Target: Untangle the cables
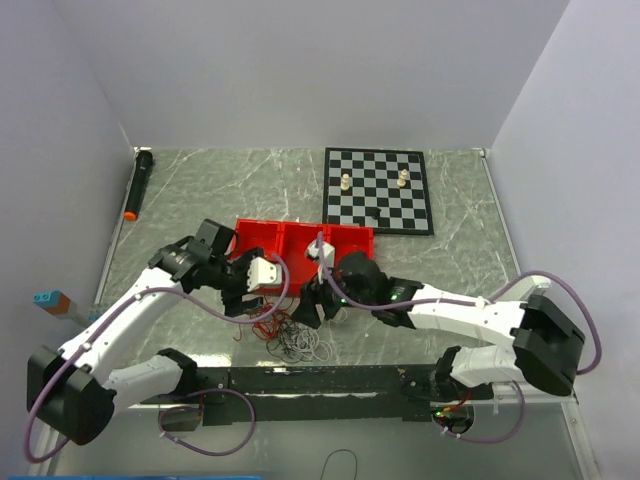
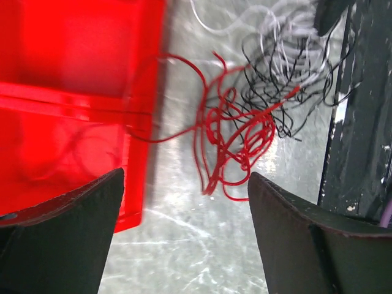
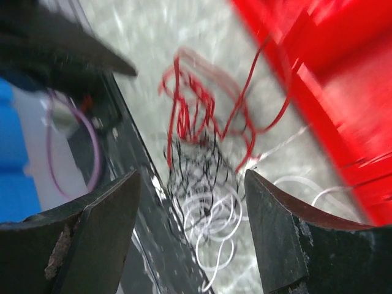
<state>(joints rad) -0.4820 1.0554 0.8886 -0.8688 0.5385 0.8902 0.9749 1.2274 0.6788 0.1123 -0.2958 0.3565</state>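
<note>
Red cable (image 2: 236,138) tangled into black cable (image 2: 272,86) and white cable (image 3: 211,223). Left hand (image 2: 184,180), right hand (image 3: 191,177) wide, empty, above. Reach step; next likely: pinch red loops alone.

Even, bright light throughout; both wrist views are blurred, the red tray (image 2: 61,92) glaring softly

overhead feed, items i counted: one marble-patterned table (image 1: 200,200); one red tray (image 1: 300,238), divided into compartments, mid-table; one chessboard (image 1: 378,188) behind the tray, carrying two pale pieces (image 1: 345,182); one black stick (image 1: 140,185), orange-tipped, along the left wall; one tangle of cables (image 1: 295,338), red, white and black, just in front of the tray. left gripper (image 1: 250,303) and right gripper (image 1: 312,310) hung over the tangle from either side.
</note>
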